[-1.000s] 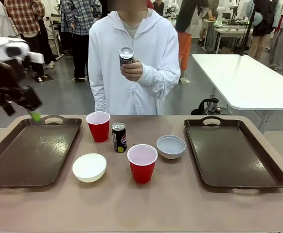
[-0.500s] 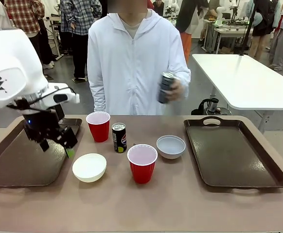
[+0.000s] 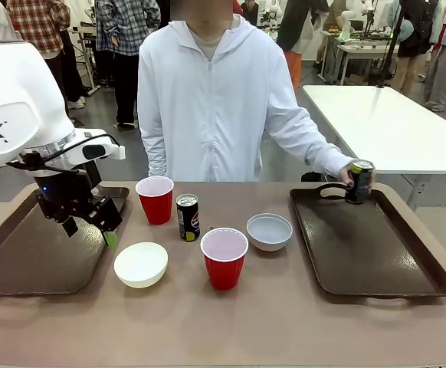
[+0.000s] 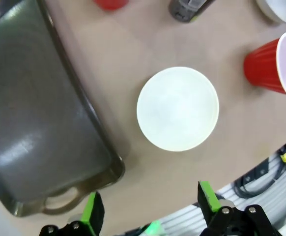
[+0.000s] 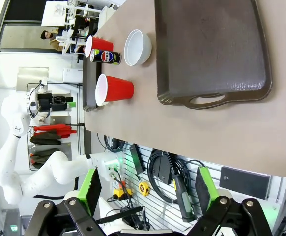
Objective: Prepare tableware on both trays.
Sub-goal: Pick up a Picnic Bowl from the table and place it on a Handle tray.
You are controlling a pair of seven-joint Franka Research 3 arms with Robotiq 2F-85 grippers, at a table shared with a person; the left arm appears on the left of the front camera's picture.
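Left gripper (image 3: 91,232) hangs with its green-padded fingers (image 4: 93,216) spread and nothing between them, over the inner rim of the left dark-brown rectangular plastic tray (image 3: 24,253). Just to its right, on the tan table (image 3: 284,322), sits the small round white bowl (image 3: 141,263). In the left wrist view it lies straight ahead of the fingers, beside the tray's edge, so the left arm is the nearer one. Farther right, the person's hand (image 3: 347,176) holds a slim black can (image 3: 360,182) at the far rim of the right tray (image 3: 376,253). Right gripper (image 5: 148,189), also spread, sits well apart from the tableware.
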